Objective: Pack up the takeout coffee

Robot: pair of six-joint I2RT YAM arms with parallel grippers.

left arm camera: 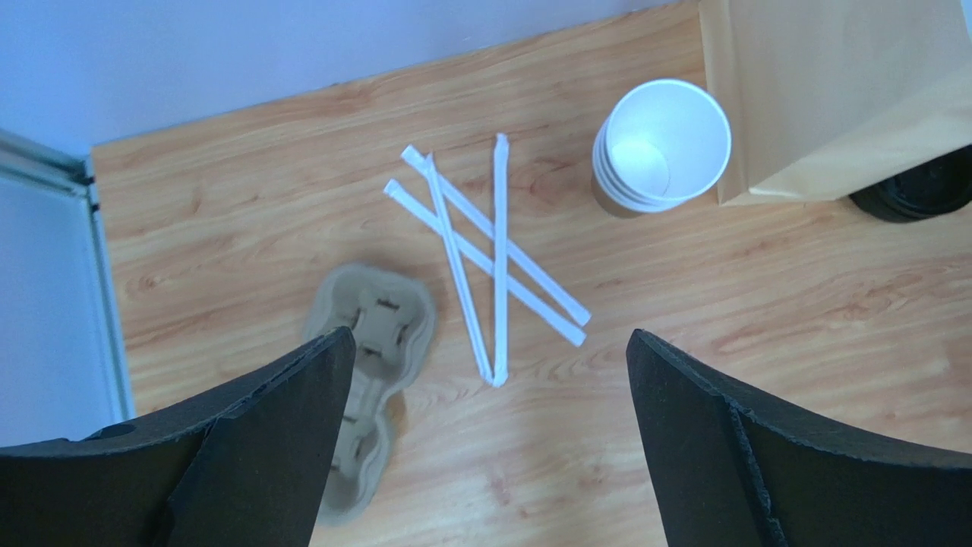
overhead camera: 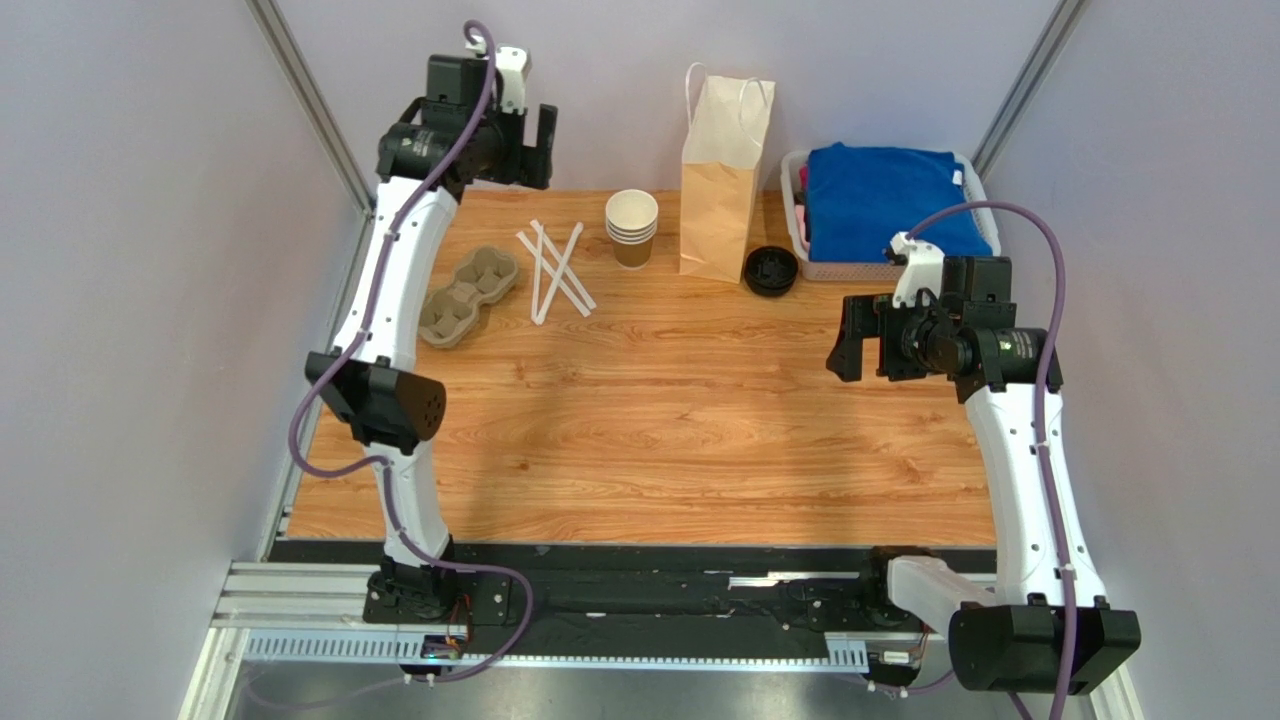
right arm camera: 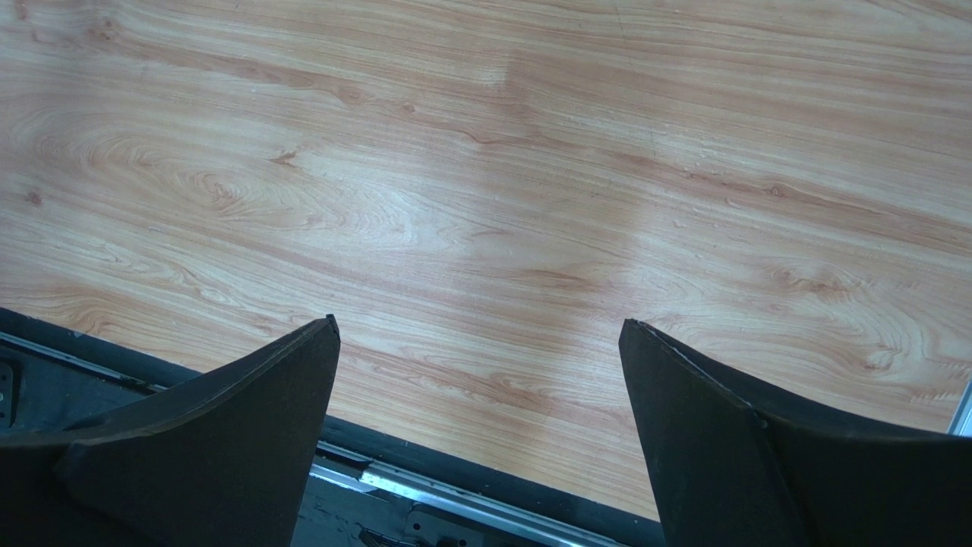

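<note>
Currently both arms are raised over the wooden table [overhead camera: 676,420] and neither is touching anything

Left gripper [overhead camera: 519,143] sits in the upper left of the top view, high above the far left part of the table. Its jaws are wide apart with nothing between them. In the left wrist view, left gripper [left arm camera: 488,333] looks down on four white wrapped straws [left arm camera: 491,262] lying crossed at frame centre. A tan pulp cup carrier [left arm camera: 371,342] is lower left, partly behind the left finger. The stack of lidless cups [left arm camera: 662,143] is upper right, just beside the paper bag [left arm camera: 833,91]

Right gripper [overhead camera: 869,342] is at the right of the top view, jaws fully apart and empty. In the right wrist view, right gripper [right arm camera: 478,321] shows only bare wood grain and the table's dark near edge

Along the top of the overhead frame the paper bag [overhead camera: 723,180] stands upright at centre. The cup stack [overhead camera: 631,225] is just left of it and the loose black lids [overhead camera: 771,270] are at its lower right corner. A white basket [overhead camera: 792,225] holding blue cloth [overhead camera: 887,195] is further right. The straws [overhead camera: 553,270] and the carrier [overhead camera: 469,294] are left of the cups

Takeout coffee: cannot tell where it is, no lidded cup is visible in any view
</note>
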